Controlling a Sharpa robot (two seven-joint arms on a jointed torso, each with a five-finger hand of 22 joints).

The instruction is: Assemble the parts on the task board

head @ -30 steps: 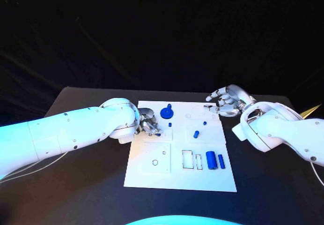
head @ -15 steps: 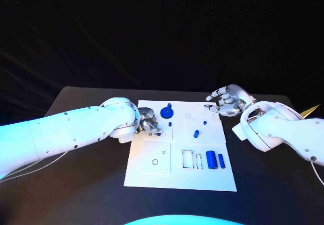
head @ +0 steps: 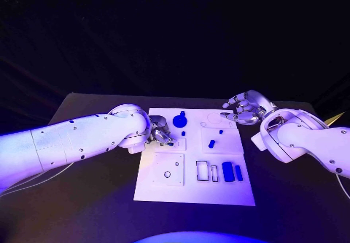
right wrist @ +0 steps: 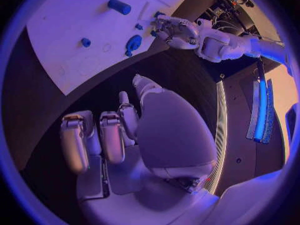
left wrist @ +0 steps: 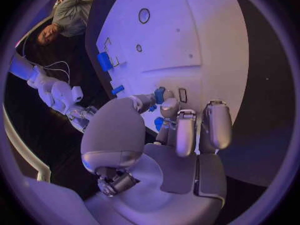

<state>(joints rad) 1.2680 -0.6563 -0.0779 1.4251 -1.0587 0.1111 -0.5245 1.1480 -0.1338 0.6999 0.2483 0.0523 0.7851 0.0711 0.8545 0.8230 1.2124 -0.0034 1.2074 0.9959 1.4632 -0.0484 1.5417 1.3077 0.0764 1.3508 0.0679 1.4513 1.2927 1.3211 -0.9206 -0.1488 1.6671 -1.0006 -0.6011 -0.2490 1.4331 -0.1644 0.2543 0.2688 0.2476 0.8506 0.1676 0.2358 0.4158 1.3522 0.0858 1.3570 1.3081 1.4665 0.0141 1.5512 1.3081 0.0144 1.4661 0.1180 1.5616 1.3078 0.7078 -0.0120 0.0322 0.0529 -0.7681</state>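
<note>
left hand (head: 160,132) hides a small blue part (left wrist: 160,95), grip unclear

No readable text or numbers, as far as these dim views show.

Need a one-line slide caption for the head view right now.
Left robot hand works a small blue part on the white task board; right robot hand hovers, holding nothing, at the board's far corner.

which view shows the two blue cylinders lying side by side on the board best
The head view: the two blue cylinders lie in plain sight near the task board's right edge, unobstructed. The left wrist view catches one blue cylinder at the board's edge, small. The right wrist view shows one blue cylinder, small and bent by the lens.
</note>
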